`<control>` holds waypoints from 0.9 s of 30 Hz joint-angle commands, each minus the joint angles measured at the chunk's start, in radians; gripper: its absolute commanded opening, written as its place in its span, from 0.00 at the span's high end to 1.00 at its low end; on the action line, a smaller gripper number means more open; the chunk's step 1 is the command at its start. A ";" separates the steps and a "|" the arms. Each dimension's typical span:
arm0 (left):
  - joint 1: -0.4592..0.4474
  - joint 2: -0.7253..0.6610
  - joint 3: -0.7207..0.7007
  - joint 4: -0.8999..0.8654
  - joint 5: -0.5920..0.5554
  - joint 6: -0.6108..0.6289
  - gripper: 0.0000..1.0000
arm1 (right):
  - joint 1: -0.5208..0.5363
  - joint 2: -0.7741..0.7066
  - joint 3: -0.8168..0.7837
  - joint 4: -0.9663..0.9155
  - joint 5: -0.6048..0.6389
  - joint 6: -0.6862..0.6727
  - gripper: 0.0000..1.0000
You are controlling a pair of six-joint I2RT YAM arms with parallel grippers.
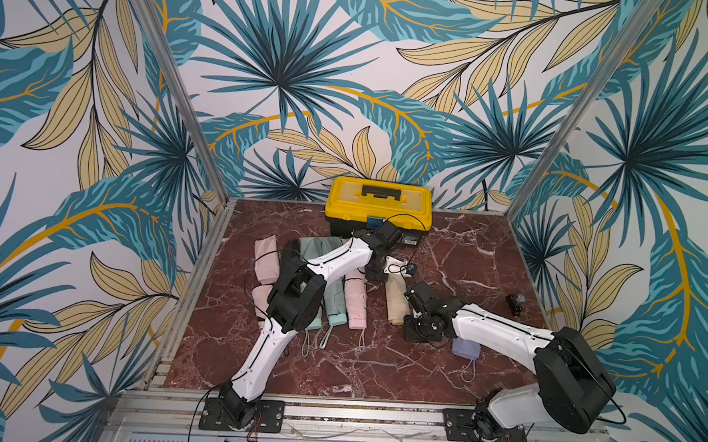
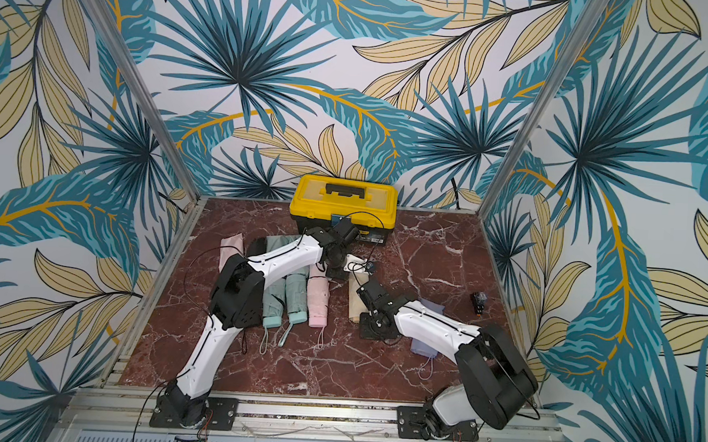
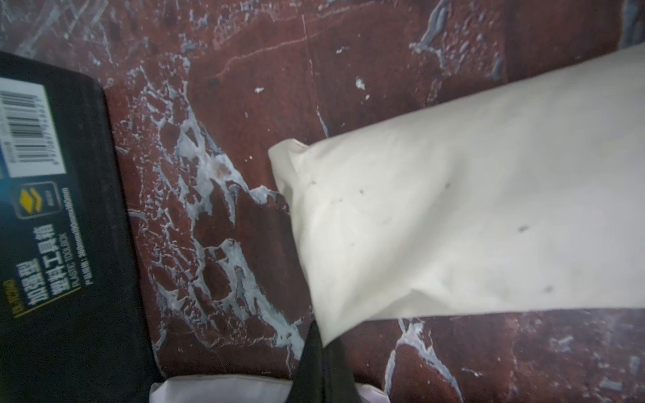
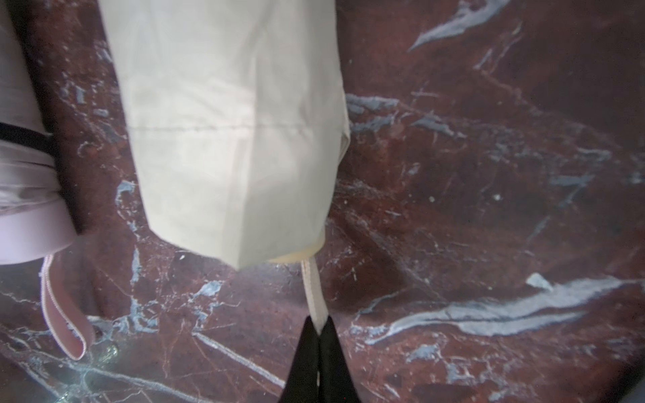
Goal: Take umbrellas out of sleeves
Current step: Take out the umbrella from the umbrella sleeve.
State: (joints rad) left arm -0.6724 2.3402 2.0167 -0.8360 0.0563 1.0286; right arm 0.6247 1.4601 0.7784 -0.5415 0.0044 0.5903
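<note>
A beige sleeve lies mid-table with its umbrella inside. In the left wrist view my left gripper is shut on a corner of the beige sleeve at its closed far end. In the right wrist view only a sliver of the umbrella's beige handle shows at the open end of the sleeve. Its wrist loop runs taut into my right gripper, which is shut on it. Bare pink and mint umbrellas lie to the left.
A yellow-lidded toolbox stands at the back, close to my left wrist. A lilac umbrella lies under my right arm. Pink and mint sleeves lie at the left. A small black object sits far right.
</note>
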 commanded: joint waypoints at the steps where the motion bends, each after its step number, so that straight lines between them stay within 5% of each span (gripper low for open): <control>1: 0.017 0.007 0.044 0.000 -0.023 -0.009 1.00 | 0.011 -0.022 -0.026 -0.012 -0.018 0.011 1.00; 27: 0.033 0.001 0.060 0.000 -0.024 0.011 1.00 | 0.082 -0.046 -0.037 -0.057 -0.009 0.030 1.00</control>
State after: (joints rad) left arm -0.6514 2.3402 2.0506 -0.8505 0.0448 1.0321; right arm 0.6960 1.4342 0.7635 -0.5514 -0.0044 0.6056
